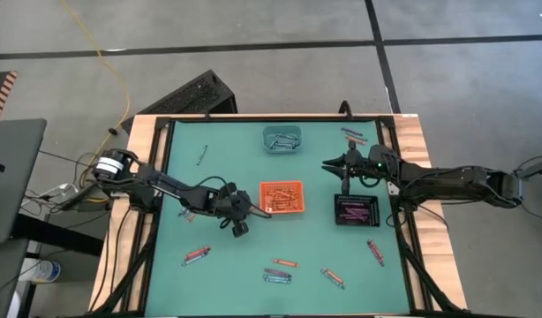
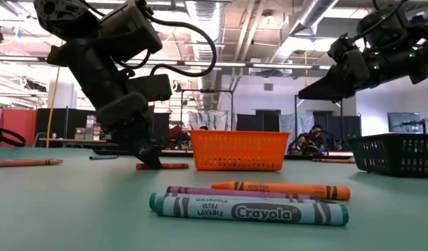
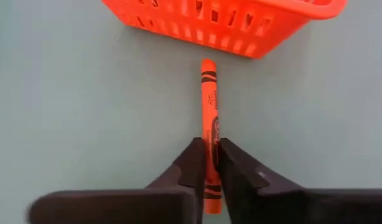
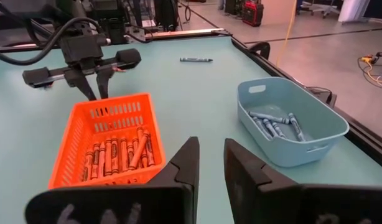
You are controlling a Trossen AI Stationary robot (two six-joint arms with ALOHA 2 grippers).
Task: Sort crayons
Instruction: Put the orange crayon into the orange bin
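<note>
Right at the front of the teal table mat [image 1: 218, 283], seen from table height, four crayons lie side by side: two teal ones [image 2: 249, 210] nearest, a purple one [image 2: 235, 192] behind them, an orange one [image 2: 280, 189] behind that, all lying across the view. More loose crayons are scattered along the near edge in the overhead view, with a pinkish one [image 1: 374, 251] off to the right. Farther back, the room opens into a workshop with ceiling lights, shelving and seated people in the distance; outside the table, grey concrete floor with a yellow cable.

Now the left gripper [image 3: 209, 163]: that arm reaches in low from the left side, wrist bent down to the mat just left of the orange tray [image 1: 281, 198]. Its fingers are pinched on either side of an orange crayon [image 3: 209, 106], which lies flat on the mat, long axis running straight away from the wrist, tip aimed at the orange tray's wall and stopping just short of it.

The right gripper [image 4: 209, 163] hangs up high between the black tray [image 1: 357, 210] and the light blue tray [image 4: 290, 124], fingers parted, nothing between them. Orange crayons fill the orange tray, blue ones lie in the blue one.
</note>
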